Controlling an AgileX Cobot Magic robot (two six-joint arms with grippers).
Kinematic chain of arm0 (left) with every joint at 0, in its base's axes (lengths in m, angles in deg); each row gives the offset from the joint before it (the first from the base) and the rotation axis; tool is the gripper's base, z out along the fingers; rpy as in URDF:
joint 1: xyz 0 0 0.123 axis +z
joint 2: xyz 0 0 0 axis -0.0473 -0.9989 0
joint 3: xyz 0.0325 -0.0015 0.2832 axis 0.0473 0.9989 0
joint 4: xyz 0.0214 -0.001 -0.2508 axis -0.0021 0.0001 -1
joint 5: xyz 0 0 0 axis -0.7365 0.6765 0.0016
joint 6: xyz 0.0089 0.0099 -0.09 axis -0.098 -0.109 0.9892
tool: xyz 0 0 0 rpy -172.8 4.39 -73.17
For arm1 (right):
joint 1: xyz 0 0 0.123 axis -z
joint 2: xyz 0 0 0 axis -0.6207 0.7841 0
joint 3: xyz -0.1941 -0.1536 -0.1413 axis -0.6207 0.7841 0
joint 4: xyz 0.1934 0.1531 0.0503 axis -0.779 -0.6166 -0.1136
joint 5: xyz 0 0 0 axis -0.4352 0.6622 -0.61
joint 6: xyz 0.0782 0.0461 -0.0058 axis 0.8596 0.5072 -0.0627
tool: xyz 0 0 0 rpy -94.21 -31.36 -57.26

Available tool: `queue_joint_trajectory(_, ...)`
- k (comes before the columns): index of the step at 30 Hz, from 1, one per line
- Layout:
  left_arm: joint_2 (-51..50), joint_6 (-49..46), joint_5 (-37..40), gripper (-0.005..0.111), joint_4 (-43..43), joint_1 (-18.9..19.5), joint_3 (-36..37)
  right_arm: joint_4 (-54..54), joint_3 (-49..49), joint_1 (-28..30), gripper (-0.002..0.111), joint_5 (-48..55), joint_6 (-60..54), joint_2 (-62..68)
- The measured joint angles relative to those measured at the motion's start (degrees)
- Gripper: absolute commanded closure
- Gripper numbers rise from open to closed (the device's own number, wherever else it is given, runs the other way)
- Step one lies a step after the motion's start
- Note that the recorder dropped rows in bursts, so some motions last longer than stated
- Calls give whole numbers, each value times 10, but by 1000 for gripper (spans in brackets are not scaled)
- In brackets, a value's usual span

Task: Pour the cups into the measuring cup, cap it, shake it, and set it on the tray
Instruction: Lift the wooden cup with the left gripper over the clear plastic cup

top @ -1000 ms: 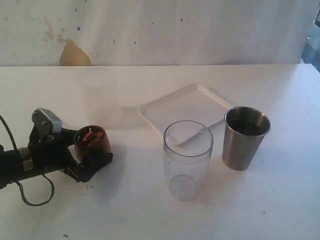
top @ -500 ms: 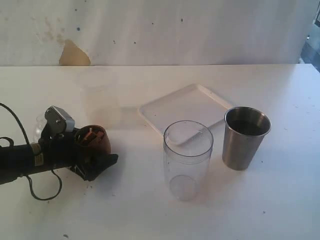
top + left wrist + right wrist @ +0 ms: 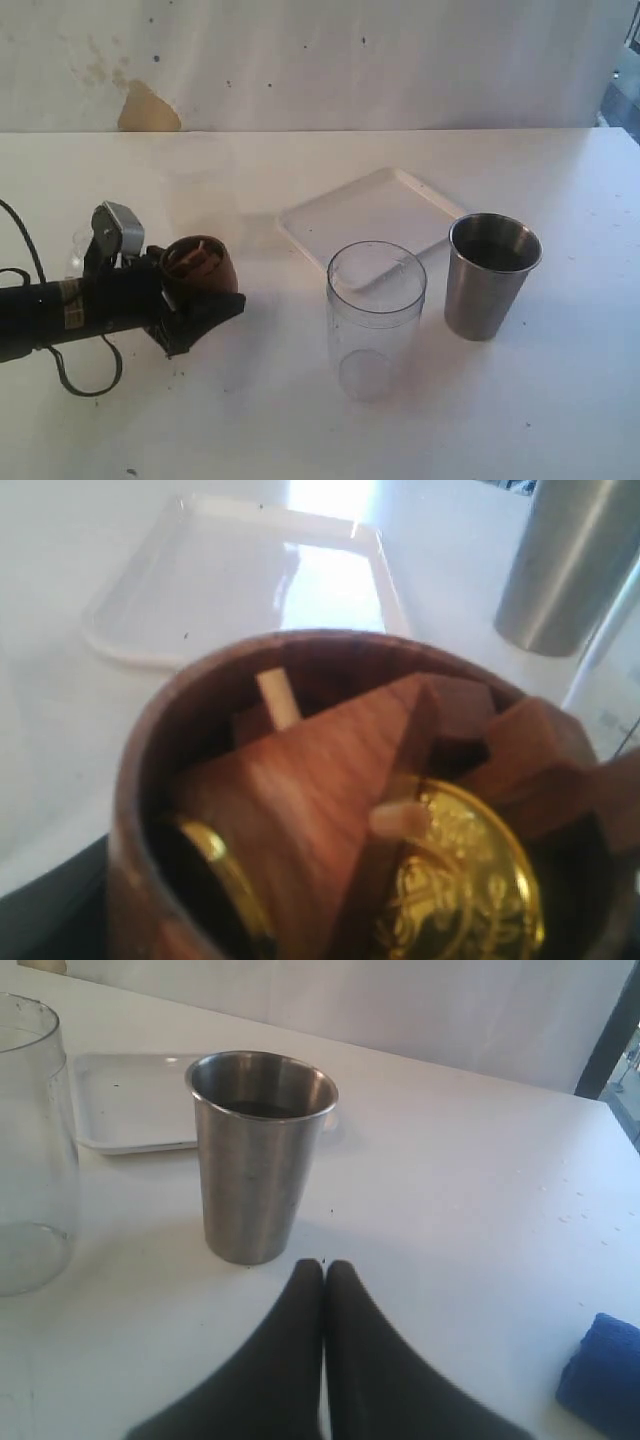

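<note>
My left gripper is shut on the brown wooden cup, held at the table's left and tilted a little to the left. Close up, the wooden cup holds wooden blocks and gold coins. The clear measuring cup stands upright in the middle, and its wall shows beside the steel tumbler. That tumbler stands to its right. The white tray lies behind both. My right gripper is shut and empty, just short of the tumbler; it is out of the exterior view.
A blue cloth lies on the table to the right of my right gripper. A brown stain marks the back wall on the left. The white tray's rim shows behind the wooden cup.
My left arm has carried the wooden cup to the right and slightly up, toward the measuring cup. The measuring cup, tumbler and tray have not moved.
</note>
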Motion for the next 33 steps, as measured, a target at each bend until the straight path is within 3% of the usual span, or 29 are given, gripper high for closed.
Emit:
queue_joint_trajectory(6, 105, 36, 17, 107, 5, -29, 1, 0, 0, 0, 108, 0, 0, 0)
queue_joint_trajectory(11, 192, 67, 134, 107, 5, -101, -30, 0, 0, 0, 108, 0, 0, 0)
queue_joint_trajectory(17, 207, 79, 258, 107, 5, -173, -136, 0, 0, 0, 108, 0, 0, 0)
queue_joint_trajectory(22, 192, 8, 369, 107, 17, -233, -204, 0, 0, 0, 108, 0, 0, 0)
queue_joint_trajectory(28, 190, -79, 432, 107, 18, -281, -222, 0, 0, 0, 108, 0, 0, 0)
queue_joint_trajectory(33, 189, -184, 463, 107, 20, -292, -224, 0, 0, 0, 108, 0, 0, 0)
